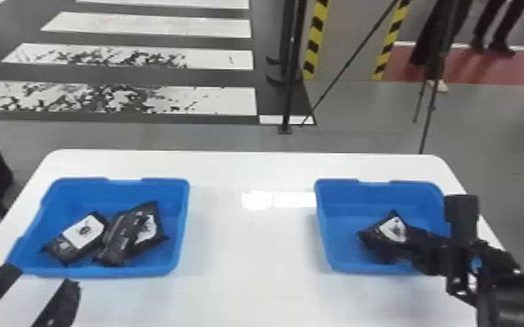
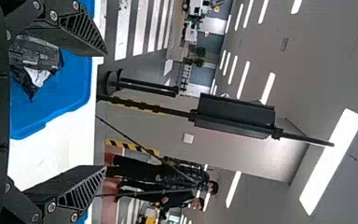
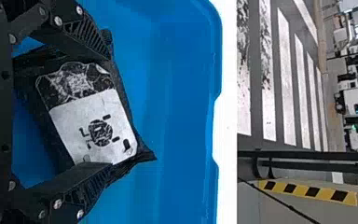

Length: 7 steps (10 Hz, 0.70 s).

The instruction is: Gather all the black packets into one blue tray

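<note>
Below both grippers, see a white table (image 1: 248,243), keeping everything within reach. Just beyond the left gripper (image 1: 42,275), find the fuller blue tray (image 1: 100,273), probably the gathering place; under the right gripper (image 3: 109,112), the other blue tray (image 1: 374,198). Note both grippers unclenched: left parted over nothing, right astride a lone packet (image 3: 93,126), likely for a pinch across. Beyond the left, see overlapping black packets (image 1: 115,243), seemingly gathered there.

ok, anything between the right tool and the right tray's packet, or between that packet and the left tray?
Nothing visible between right tool and packet. Way over: right tray's left wall, then left tray's right wall.
</note>
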Tool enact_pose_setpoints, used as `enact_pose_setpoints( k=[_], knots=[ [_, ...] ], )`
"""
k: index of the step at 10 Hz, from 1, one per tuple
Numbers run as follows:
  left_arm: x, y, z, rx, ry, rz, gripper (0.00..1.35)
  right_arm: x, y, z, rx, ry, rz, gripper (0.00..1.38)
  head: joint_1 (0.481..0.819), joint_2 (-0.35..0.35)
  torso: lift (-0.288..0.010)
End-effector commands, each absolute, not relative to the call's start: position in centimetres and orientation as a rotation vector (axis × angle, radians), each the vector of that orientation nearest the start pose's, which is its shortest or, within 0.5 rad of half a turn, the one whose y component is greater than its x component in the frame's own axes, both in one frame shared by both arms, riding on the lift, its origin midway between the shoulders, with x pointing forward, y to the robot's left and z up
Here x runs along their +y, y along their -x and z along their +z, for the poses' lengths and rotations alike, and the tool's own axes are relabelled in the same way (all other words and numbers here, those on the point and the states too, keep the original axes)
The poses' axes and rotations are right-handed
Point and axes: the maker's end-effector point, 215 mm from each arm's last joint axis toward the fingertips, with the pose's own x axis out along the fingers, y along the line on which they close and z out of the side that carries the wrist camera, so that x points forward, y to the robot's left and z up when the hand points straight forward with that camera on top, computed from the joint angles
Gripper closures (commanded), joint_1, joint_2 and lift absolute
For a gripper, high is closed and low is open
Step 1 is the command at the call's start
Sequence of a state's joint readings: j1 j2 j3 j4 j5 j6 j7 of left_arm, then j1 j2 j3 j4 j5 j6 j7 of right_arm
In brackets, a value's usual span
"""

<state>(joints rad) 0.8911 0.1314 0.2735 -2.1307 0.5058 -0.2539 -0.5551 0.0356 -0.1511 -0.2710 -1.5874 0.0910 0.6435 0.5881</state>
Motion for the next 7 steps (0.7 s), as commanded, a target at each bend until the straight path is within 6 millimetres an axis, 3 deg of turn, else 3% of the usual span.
enact_pose_setpoints(
  k=[1, 2, 4, 6, 7],
  knots=[
    [27.7, -31.2, -31.9, -0.03, 0.198, -0.339, 0.18, -34.3, -50.1, -51.9, 0.702, -0.04, 0.224, 0.65, 0.695, -0.083, -0.11],
    [27.5, -31.3, -32.1, -0.03, 0.203, -0.346, 0.19, -34.6, -49.9, -52.3, 0.719, -0.036, 0.218, 0.95, 0.695, -0.09, -0.11],
    [27.4, -31.5, -32.1, -0.031, 0.206, -0.353, 0.19, -34.2, -49.9, -52.5, 0.729, -0.035, 0.227, 1.28, 0.695, -0.097, -0.11],
    [27.1, -31.9, -31.8, -0.04, 0.199, -0.371, 0.2, -34.6, -50.3, -51.2, 0.688, -0.012, 0.225, 1.28, 0.695, -0.097, -0.11],
    [27.1, -32.1, -31.5, -0.048, 0.198, -0.376, 0.2, -34.9, -50.4, -49.2, 0.637, 0.019, 0.22, 1.28, 0.695, -0.098, -0.11]
  ],
)
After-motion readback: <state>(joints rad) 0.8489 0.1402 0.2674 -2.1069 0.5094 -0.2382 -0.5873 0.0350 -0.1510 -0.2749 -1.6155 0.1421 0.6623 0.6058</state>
